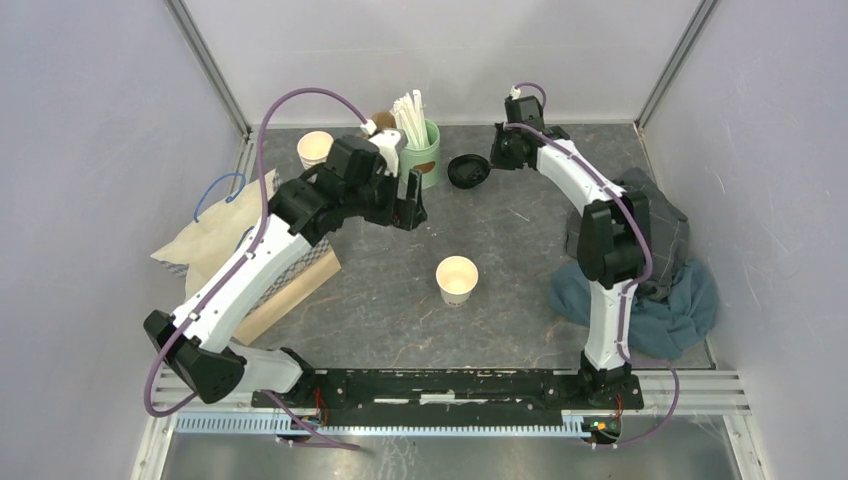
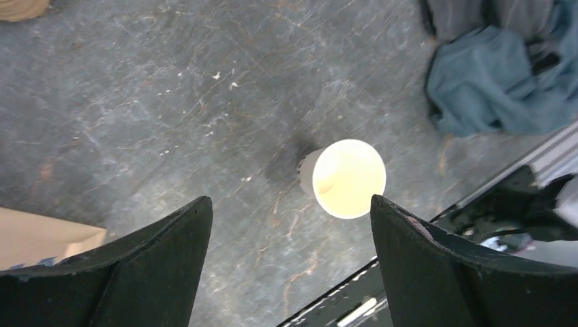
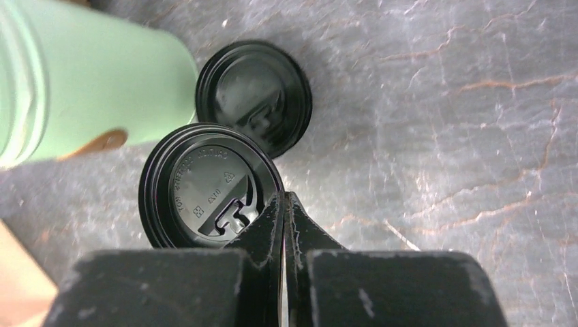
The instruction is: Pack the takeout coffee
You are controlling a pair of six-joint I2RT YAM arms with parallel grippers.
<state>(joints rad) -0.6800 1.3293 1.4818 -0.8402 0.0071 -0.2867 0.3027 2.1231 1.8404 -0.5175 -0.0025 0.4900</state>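
Black lid pinched at the rim btwn shut right fingers. Left fingers wide open w/ 0 held, hovering near lidless white cup.

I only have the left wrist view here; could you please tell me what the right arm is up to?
Observer: The right tool is shut on the rim of a black lid, near the back wall.
Operator: Thank you. Is that the only lid out there?
Observer: No, a second lid lies flat just beyond it.
Operator: And what is next to those lids?
Observer: A green holder with white sticks standing in it.
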